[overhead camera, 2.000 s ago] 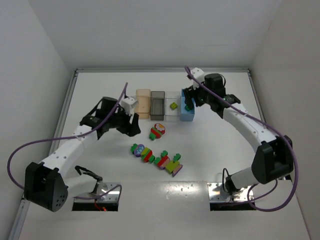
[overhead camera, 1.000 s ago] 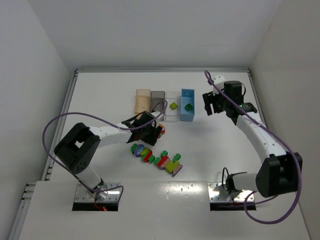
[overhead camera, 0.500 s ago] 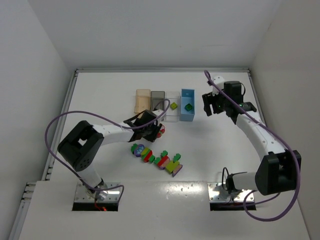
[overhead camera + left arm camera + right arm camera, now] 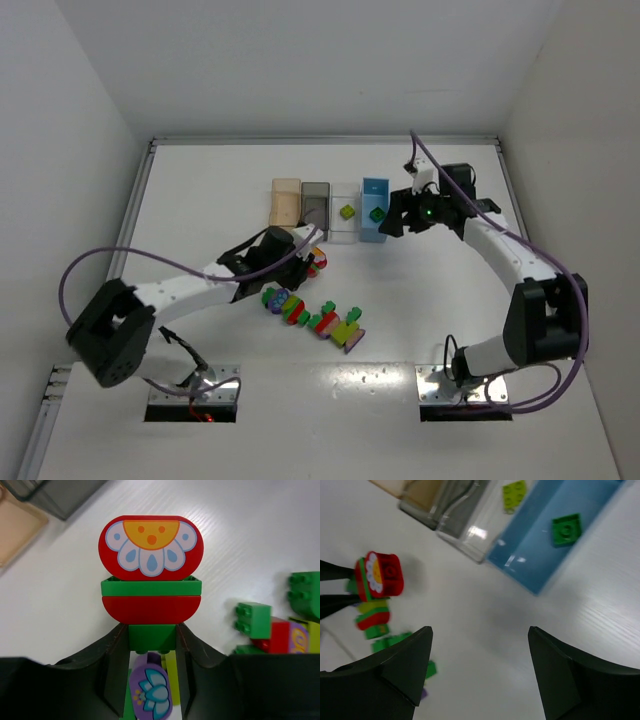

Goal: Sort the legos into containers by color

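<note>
My left gripper point(image 4: 301, 263) is shut on a stacked cluster point(image 4: 316, 259) at the table's middle. In the left wrist view my gripper point(image 4: 151, 631) clamps the cluster's bottom green brick point(image 4: 152, 637), under red and green layers and a red flower-print brick point(image 4: 151, 547). A row of mixed red, green, lime and purple legos point(image 4: 315, 316) lies just in front of it. My right gripper point(image 4: 393, 222) is open and empty beside the light blue bin point(image 4: 375, 236), which holds a green brick point(image 4: 566, 529). The clear bin point(image 4: 345, 230) holds a lime brick point(image 4: 514, 490).
The tan bin point(image 4: 286, 200) and dark grey bin point(image 4: 316, 205) stand left of the clear one at the back. A purple flower brick point(image 4: 150, 692) and a green brick point(image 4: 253, 620) lie close under the left gripper. Walls ring the table.
My left arm reached in from the left and closed on the flower cluster. My right gripper left the green brick in the blue bin, drew back right, then swung toward the bin again.
</note>
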### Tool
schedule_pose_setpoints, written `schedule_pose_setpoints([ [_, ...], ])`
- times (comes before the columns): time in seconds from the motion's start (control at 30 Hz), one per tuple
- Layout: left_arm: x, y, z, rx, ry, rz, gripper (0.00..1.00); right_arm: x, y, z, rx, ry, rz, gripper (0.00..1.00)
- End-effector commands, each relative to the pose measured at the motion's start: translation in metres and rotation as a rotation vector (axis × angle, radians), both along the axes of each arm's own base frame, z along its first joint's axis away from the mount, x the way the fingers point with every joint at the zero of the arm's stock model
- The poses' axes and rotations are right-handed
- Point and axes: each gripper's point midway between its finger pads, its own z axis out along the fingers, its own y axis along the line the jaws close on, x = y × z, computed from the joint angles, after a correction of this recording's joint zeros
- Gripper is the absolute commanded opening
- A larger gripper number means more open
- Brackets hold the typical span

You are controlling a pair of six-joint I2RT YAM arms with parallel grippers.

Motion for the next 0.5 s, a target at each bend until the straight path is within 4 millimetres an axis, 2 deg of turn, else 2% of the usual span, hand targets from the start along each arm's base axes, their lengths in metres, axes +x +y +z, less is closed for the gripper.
schedule_pose_setpoints([
  [0.0,-0.011,-0.015,0.049,-0.101,-0.136,-0.107,0.24,-0.005,0.049,0.032,0.298,0.068,0.088,0.78],
  [0.07,-0.019,-0.019,0.060,-0.111,-0.176,-0.152,0.24,-0.014,0.064,0.040,0.396,0.126,0.123,0.78],
  [0.1,-0.022,-0.021,0.070,-0.132,-0.199,-0.160,0.24,-0.011,0.069,0.039,0.424,0.135,0.135,0.78],
  [0.13,-0.025,-0.024,0.074,-0.134,-0.213,-0.180,0.24,-0.019,0.079,0.043,0.477,0.179,0.169,0.78],
  [0.23,-0.030,-0.026,0.076,-0.130,-0.221,-0.187,0.24,-0.029,0.098,0.052,0.562,0.238,0.235,0.78],
  [0.4,-0.031,-0.030,0.083,-0.122,-0.254,-0.191,0.24,-0.035,0.115,0.066,0.616,0.256,0.310,0.78],
  [0.47,-0.029,-0.030,0.085,-0.123,-0.265,-0.182,0.23,-0.038,0.119,0.063,0.619,0.274,0.327,0.78],
])
